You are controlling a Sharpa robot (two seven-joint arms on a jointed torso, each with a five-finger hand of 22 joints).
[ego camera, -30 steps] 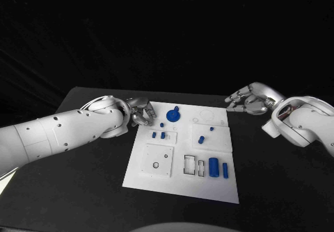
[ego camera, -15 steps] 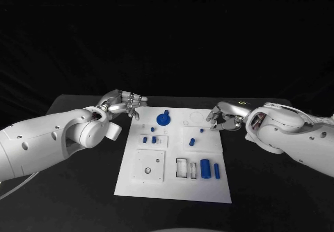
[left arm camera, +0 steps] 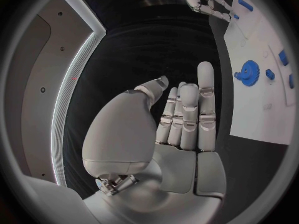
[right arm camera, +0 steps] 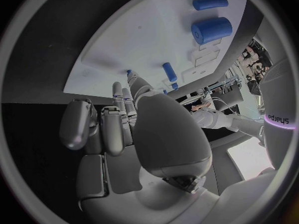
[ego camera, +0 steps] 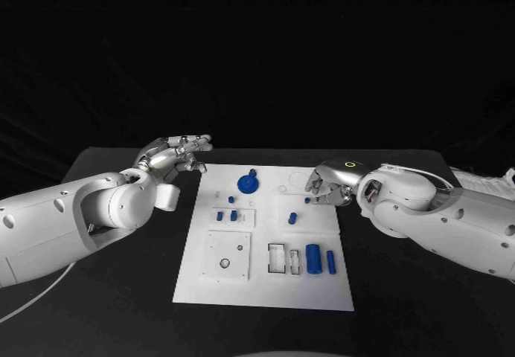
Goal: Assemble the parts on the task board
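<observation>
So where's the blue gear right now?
In the head view the gear sits at the far end of the board, left of centre, between the left hand and the right hand.

The left hand (ego camera: 172, 157) hovers off the task board's (ego camera: 215, 286) far left corner, empty, fingers (left arm camera: 187, 109) straight and nearly together. The right hand (ego camera: 325, 183) hangs over the board's far right edge, fingers (right arm camera: 118, 119) loosely curled downward, holding nothing

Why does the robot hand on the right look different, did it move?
Yes. The right robot hand moved in from beside the white board and now hangs over its far right edge.
</observation>
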